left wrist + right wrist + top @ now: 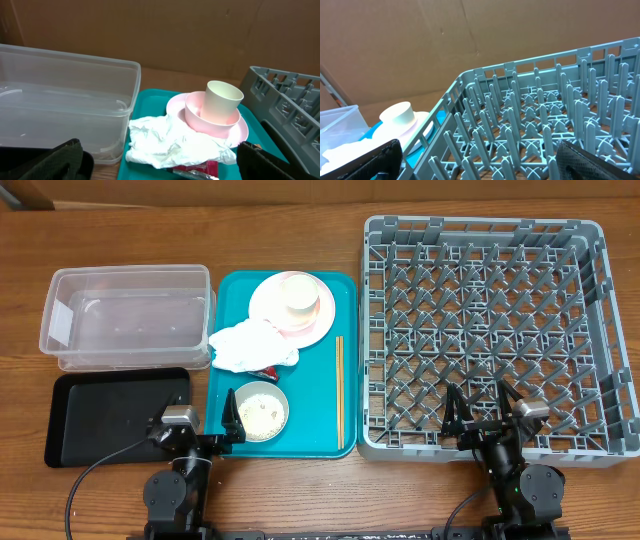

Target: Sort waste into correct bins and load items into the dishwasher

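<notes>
One wood table (pixel 350 495), cardboard bkgd (pixel 150 30)

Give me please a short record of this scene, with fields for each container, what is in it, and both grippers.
clear tub: empty
black tray: empty
dish rack: empty
teal tray: pink plate under a pale bowl holding a white cup; crumpled napkin; red wrapper beneath napkin; white bowl with rice; chopsticks
left gripper: jaws open, empty, near teal tray
right gripper: jaws open, empty, at rack's near edge
</notes>
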